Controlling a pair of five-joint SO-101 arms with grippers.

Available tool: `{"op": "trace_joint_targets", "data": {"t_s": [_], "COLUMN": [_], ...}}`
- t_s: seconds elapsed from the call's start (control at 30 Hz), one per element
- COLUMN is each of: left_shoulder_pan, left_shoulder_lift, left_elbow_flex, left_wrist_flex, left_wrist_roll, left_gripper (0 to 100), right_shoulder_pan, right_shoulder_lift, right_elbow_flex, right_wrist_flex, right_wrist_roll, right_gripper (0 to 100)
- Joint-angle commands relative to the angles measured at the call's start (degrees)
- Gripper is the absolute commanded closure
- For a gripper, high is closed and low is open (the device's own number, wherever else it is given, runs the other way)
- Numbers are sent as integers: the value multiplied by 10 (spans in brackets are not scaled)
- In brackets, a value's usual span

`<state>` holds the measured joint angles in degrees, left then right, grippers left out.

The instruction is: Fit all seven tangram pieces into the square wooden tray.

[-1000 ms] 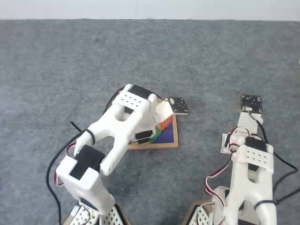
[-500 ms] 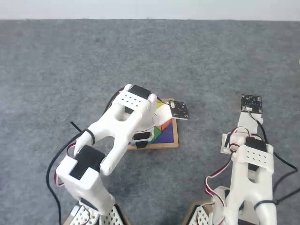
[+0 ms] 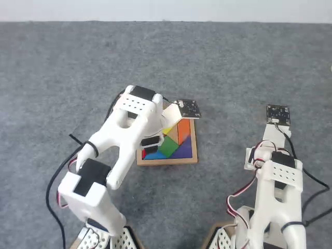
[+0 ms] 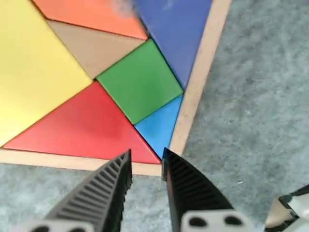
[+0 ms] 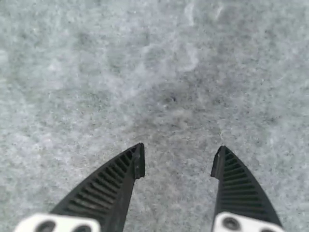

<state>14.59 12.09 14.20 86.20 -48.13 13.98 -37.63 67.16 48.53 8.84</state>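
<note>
Tangram pieces: the left wrist view shows seven, all lying flat inside the square wooden tray (image 4: 205, 67) with their edges meeting flush.

Layout in that view:
- The large yellow triangle (image 4: 34, 72) meets the red triangle (image 4: 82, 128) along one long edge.
- The green square (image 4: 140, 79) is enclosed on its four sides by the red triangle, the tan triangle (image 4: 94, 48), the dark blue piece (image 4: 176, 29) and the small light blue triangle (image 4: 161, 125).
- The orange piece (image 4: 91, 12) lies against the tan triangle, on the side away from the red triangle.
- The light blue triangle sits at a tray corner, with one edge against the rim.
- The red triangle lies along the adjoining rim.

Tray position: in the high view the tray (image 3: 171, 161) rests on the grey mat (image 3: 233, 67) near the middle of the table. The left arm (image 3: 122, 145) reaches over it from the near side and covers part of it. The right arm (image 3: 277, 181) stands well apart, off to the side.

Left gripper (image 4: 146, 157): it hangs over the tray corner beside the light blue and red triangles. The fingers are parted by a narrow gap, and the wooden rim shows through that gap. Nothing is held. Whether the tips touch the rim cannot be determined.

Right gripper (image 5: 178, 162): the fingers are spread wide with nothing between them. It hangs above bare grey mat.
</note>
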Motion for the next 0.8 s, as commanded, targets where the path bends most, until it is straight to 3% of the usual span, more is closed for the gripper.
{"op": "trace_joint_targets", "data": {"t_s": [0.0,0.17,0.3,0.4,0.57,0.63,0.77], "left_shoulder_pan": [-2,-1,-1,-1,-7,-20,-58], "left_shoulder_lift": [-4,-4,-24,-105,-275,-326,-418], "left_elbow_flex": [-26,-26,-28,2,129,177,265], "left_wrist_flex": [14,-11,-62,-123,-214,-233,-264], "left_wrist_roll": [-5,13,126,212,303,342,360], "left_gripper": [895,895,904,962,947,948,949], "right_shoulder_pan": [2,2,1,1,-15,-38,-60], "right_shoulder_lift": [-5,-5,-6,-10,-55,-78,-129], "right_elbow_flex": [-40,-40,-40,-40,-29,-25,-18], "right_wrist_flex": [2,2,2,7,17,30,56], "right_wrist_roll": [9,9,7,6,-4,-4,-4], "right_gripper": [757,757,757,764,930,952,955]}}
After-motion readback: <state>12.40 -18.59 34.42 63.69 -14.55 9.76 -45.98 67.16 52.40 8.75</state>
